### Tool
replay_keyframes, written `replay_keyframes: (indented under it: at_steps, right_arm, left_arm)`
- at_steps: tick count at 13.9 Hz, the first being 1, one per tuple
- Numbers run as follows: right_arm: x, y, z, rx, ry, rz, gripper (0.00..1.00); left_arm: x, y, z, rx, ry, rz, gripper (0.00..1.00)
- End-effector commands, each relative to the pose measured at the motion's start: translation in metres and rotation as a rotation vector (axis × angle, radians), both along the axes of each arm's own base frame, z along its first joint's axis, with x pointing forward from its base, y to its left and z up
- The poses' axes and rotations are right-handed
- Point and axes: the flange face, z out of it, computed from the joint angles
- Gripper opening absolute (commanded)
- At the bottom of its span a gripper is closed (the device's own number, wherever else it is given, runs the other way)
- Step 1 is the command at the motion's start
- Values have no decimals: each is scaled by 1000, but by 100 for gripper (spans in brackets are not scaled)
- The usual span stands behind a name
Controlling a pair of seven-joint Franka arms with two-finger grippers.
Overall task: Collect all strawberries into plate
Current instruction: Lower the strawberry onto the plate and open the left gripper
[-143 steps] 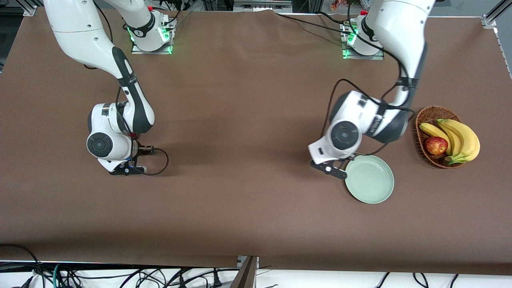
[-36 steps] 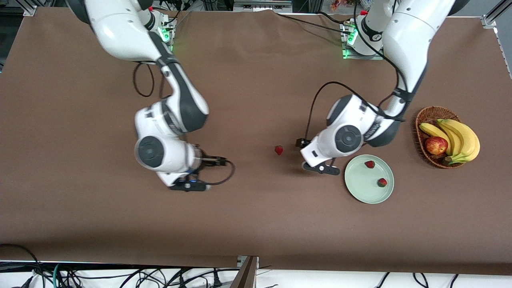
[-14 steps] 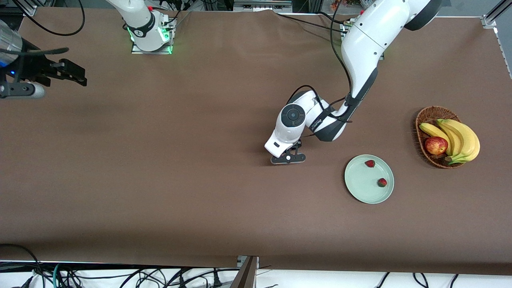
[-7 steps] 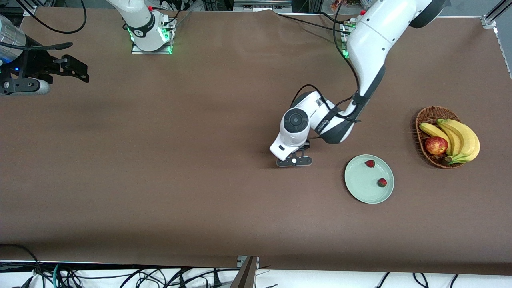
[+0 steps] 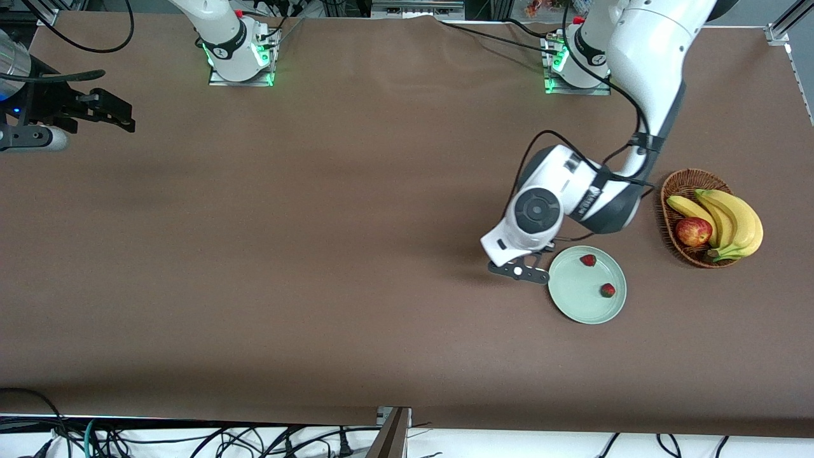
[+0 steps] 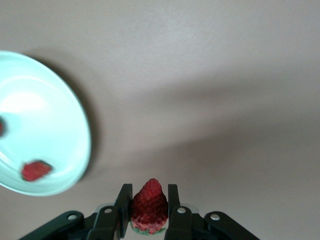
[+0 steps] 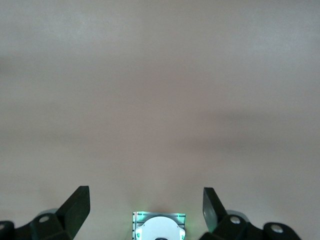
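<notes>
One strawberry [image 6: 149, 206] was pinched between the left gripper's [image 5: 518, 270] fingers, over bare table just beside the plate's [image 5: 575, 299] nine o'clock rim. Two more berries [image 5: 588, 260] [image 5: 608, 291] lay in the plate. The left arm bent down steeply. The right gripper [image 5: 95, 114] waited, spread wide, over the right arm's end of the table [image 5: 318, 254].

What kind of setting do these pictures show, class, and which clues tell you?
Probably a robotics lab test bench: a table draped in plain brown cloth, arm bases bolted down with green lights, and loose black cables along the table's edge.
</notes>
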Motion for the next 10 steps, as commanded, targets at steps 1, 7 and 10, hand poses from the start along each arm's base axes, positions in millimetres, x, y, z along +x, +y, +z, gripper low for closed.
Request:
replay_keyframes:
  at_steps: [1, 7, 10]
  right_arm:
    - [-3, -2, 6, -4, -6, -6, 100]
    - [-3, 0, 5, -4, -3, -1, 100]
    - [-2, 1, 5, -3, -3, 0, 100]
  left_arm:
    - [13, 49, -13, -37, 72, -253, 32]
    - [39, 162, -62, -153, 79, -558, 32]
    - [34, 161, -70, -166, 73, -603, 100]
